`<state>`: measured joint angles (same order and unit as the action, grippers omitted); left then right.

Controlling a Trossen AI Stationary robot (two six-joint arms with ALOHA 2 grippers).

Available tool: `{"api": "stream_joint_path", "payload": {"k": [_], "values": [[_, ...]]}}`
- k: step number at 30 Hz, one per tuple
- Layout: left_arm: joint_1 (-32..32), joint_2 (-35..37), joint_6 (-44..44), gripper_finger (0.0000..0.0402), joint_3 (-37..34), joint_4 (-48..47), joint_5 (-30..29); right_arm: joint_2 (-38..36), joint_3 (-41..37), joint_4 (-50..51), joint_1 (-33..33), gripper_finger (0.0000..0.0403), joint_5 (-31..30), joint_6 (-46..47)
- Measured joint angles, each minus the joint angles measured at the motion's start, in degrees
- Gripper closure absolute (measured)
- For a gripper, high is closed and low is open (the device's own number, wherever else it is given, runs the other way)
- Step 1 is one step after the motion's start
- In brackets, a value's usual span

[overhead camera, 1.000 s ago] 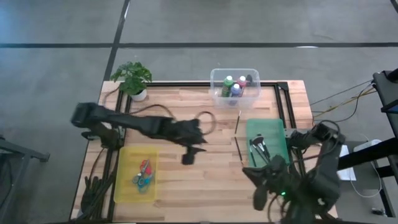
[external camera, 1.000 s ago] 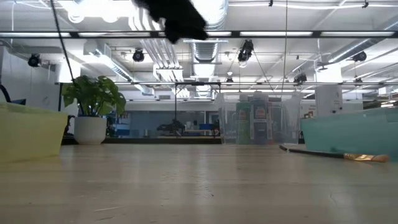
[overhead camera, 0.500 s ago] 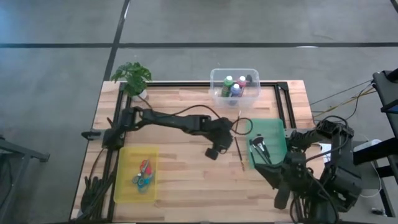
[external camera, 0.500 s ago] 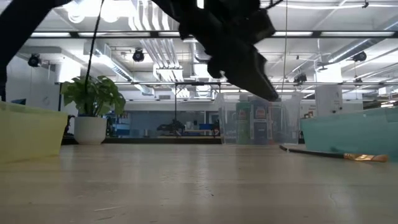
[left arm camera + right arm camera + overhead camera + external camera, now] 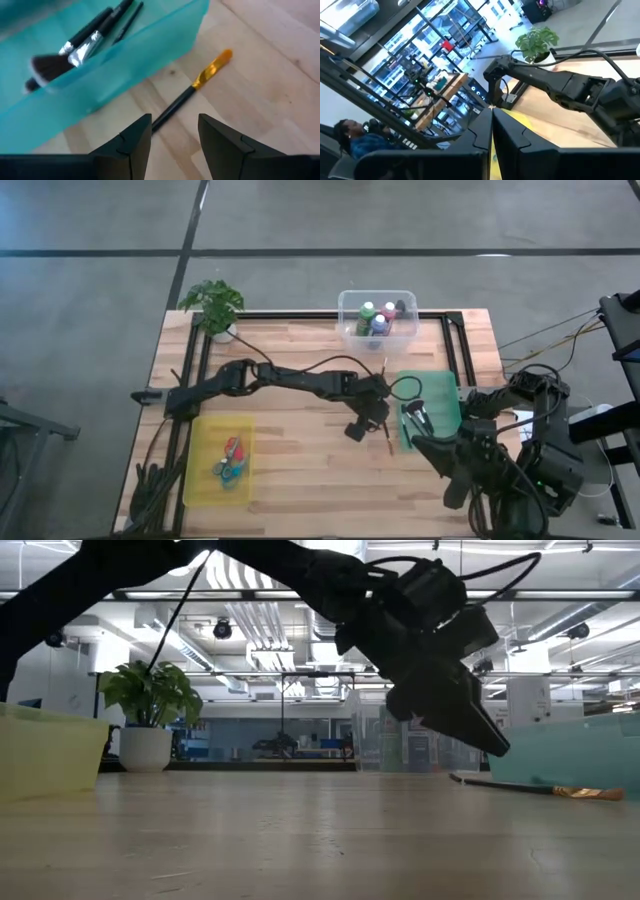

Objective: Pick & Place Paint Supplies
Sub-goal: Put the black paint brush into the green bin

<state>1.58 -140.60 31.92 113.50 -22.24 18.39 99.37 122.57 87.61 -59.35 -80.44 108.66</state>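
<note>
A thin dark-handled brush [image 5: 176, 104] with a gold ferrule lies flat on the wood just left of the teal tray [image 5: 437, 392]; it also shows in the high view [image 5: 385, 430] and the low view [image 5: 530, 787]. My left gripper [image 5: 175, 135] is open, slanting down just above the brush, with one finger over the handle, and touches nothing. From above, this gripper [image 5: 360, 427] sits right of the table's middle. My right gripper [image 5: 491, 127] is shut and empty, raised near the table's near right corner [image 5: 425, 448].
The teal tray holds several brushes [image 5: 80, 42]. A second brush [image 5: 381, 375] lies on the wood beyond it. A clear bin [image 5: 377, 320] with paint bottles stands at the far edge, beside a potted plant [image 5: 212, 305]. A yellow tray [image 5: 220, 460] holds scissors near left.
My left gripper has swept from the table's middle toward the right edge and come down, rolling as it went, until it hangs over the brush beside the teal tray. Its fingers have stayed open. The brush has not moved.
</note>
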Motion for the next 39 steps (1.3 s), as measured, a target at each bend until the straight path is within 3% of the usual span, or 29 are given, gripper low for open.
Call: {"api": "stream_joint_path", "payload": {"k": [8,20,39], "values": [[0.20,-0.48,4.15,0.0233,-0.64,3.15,0.77,-0.33,-0.01,-0.03,0.10,0.0390,-0.77,0.50],[1.75,-2.16,2.42,0.0233,-0.57,6.85,4.56,-0.42,-0.01,-2.23,0.37,0.0390,-2.30,0.37],[2.61,-5.55,2.10,0.0233,-0.47,11.38,8.53,-0.42,-0.01,-13.91,0.39,0.0390,-3.85,-9.49]]}}
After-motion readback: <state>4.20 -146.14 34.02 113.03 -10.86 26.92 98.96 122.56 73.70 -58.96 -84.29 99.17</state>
